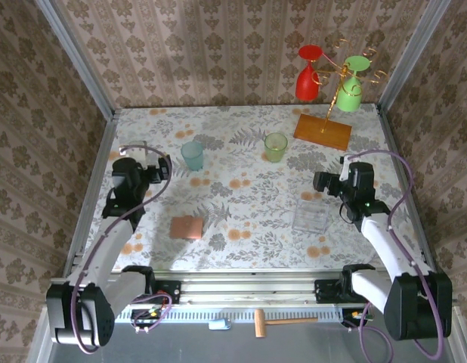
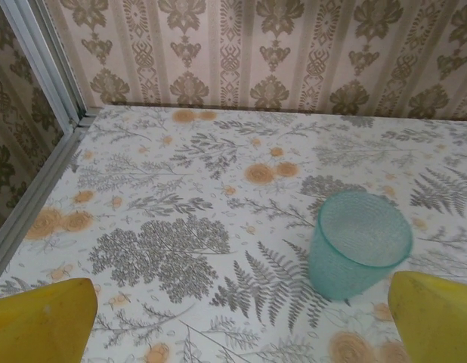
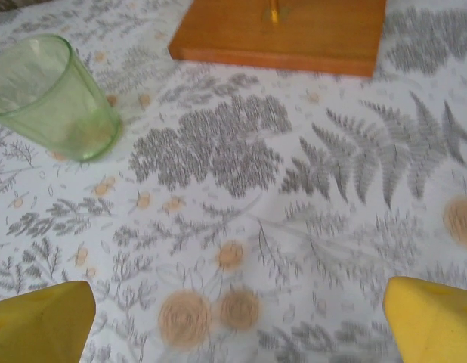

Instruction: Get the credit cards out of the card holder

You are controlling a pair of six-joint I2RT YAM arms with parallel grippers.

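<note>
Either side of mid-frame, left gripper and right gripper hang wide, empty.
Holder lies shut at lower left of centre, cards likely inside; flat and unpinned, it may skid under a one-sided tug.

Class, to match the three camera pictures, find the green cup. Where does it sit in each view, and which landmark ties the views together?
Top external: the green cup stands just above centre, left of the orange stand base.
Right wrist: the green cup is at upper left.
Left wrist: this camera faces the teal cup, at lower right.
Shared landmark: the orange stand base, right of the green cup in the top and right wrist views.
</note>
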